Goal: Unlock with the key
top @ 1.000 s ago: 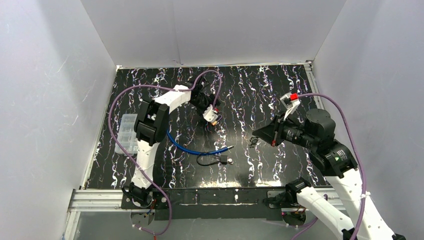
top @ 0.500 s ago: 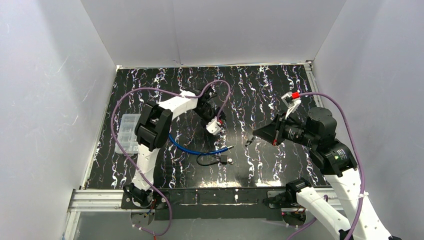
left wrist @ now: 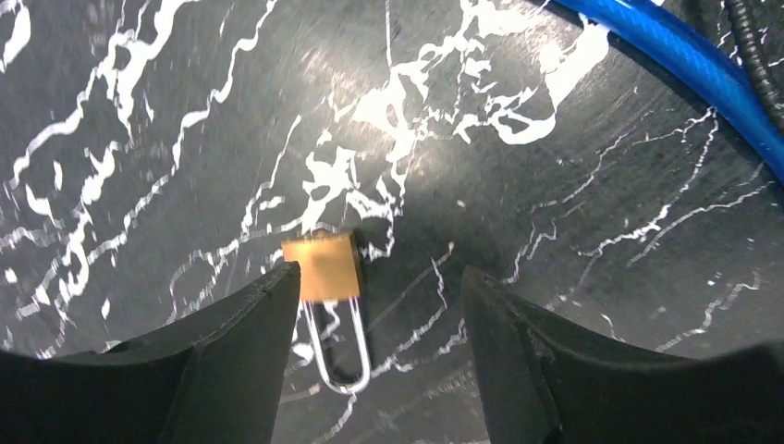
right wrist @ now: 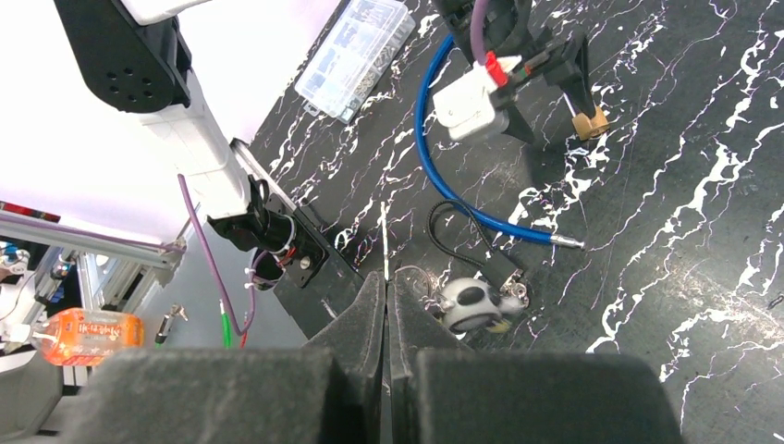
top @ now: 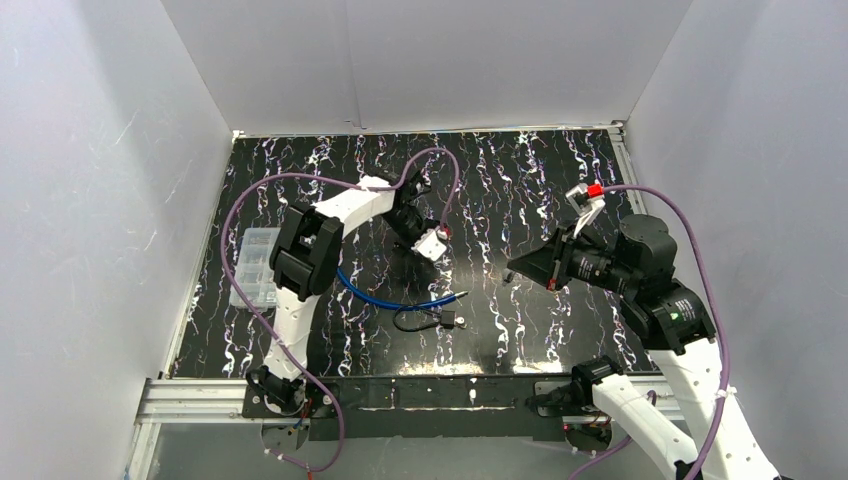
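A brass padlock (left wrist: 321, 266) with a silver shackle lies flat on the black marbled table; it also shows in the right wrist view (right wrist: 589, 123). My left gripper (left wrist: 379, 276) hangs open just above it, with the lock's body next to the left finger and the shackle between the jaws. My right gripper (right wrist: 386, 277) is shut on the key (right wrist: 385, 242), which shows as a thin edge sticking out past the tips. A ring with a grey-white charm (right wrist: 471, 303) dangles beside them. In the top view the right gripper (top: 512, 270) hovers right of centre, apart from the left gripper (top: 412, 245).
A blue cable (top: 385, 298) curves across the middle of the table, with a thin black cable loop and its small fitting (top: 448, 319) just in front of it. A clear plastic parts box (top: 252, 265) sits at the left edge. White walls enclose the table.
My left gripper has shifted a little toward the near right and stayed open over the padlock. My right gripper has stayed still, with the key ring in it.
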Robot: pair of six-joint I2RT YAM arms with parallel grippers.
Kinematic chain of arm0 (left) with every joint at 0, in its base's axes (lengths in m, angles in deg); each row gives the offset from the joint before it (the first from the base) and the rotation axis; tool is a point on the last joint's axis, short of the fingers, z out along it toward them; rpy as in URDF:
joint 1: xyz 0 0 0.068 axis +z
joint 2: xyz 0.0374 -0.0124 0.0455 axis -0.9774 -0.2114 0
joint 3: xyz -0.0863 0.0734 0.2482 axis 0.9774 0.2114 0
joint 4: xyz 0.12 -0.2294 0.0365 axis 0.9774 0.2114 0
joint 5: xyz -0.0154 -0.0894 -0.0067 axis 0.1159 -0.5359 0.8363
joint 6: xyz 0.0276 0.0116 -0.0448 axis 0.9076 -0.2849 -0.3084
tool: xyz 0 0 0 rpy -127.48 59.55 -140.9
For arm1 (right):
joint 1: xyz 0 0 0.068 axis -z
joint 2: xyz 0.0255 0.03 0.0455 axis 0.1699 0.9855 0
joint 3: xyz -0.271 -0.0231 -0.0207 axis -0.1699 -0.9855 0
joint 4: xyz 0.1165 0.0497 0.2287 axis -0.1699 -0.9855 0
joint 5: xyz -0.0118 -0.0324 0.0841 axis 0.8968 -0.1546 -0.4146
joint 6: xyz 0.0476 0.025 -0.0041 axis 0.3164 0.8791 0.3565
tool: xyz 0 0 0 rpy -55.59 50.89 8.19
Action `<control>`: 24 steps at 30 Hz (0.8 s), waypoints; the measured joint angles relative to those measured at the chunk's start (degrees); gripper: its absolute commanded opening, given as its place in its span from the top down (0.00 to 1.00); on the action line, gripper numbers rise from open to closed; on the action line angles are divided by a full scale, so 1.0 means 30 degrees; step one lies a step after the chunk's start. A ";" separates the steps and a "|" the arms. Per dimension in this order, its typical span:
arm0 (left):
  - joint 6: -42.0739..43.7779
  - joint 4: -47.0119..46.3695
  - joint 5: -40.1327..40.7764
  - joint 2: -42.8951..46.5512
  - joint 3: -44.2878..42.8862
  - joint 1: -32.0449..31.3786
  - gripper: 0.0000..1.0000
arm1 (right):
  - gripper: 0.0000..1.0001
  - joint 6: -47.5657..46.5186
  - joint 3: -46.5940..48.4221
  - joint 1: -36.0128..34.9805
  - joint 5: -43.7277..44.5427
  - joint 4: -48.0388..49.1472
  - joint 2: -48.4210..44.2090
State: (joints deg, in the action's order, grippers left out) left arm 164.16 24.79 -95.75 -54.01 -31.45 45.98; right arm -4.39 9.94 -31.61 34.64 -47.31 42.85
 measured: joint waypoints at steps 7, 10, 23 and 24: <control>-0.3907 0.0298 0.0273 -0.0030 -0.0540 0.0979 0.52 | 0.99 0.0066 -0.0124 0.0133 -0.0279 0.0056 -0.0197; -0.4602 -0.0028 0.0379 -0.0044 -0.0527 0.1100 0.58 | 0.99 0.0100 -0.0124 0.0160 -0.0306 0.0063 -0.0197; -0.5448 0.0149 0.1052 -0.1803 -0.2582 0.0473 0.73 | 0.99 0.0412 -0.0443 0.0410 -0.0460 0.0229 -0.0122; -0.5471 0.0190 0.1110 -0.1881 -0.2713 0.0436 0.74 | 0.99 0.0433 -0.0459 0.0439 -0.0460 0.0224 -0.0117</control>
State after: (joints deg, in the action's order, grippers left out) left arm 147.74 25.36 -92.42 -59.65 -39.59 47.29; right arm -3.09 8.56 -30.29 33.26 -46.64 42.50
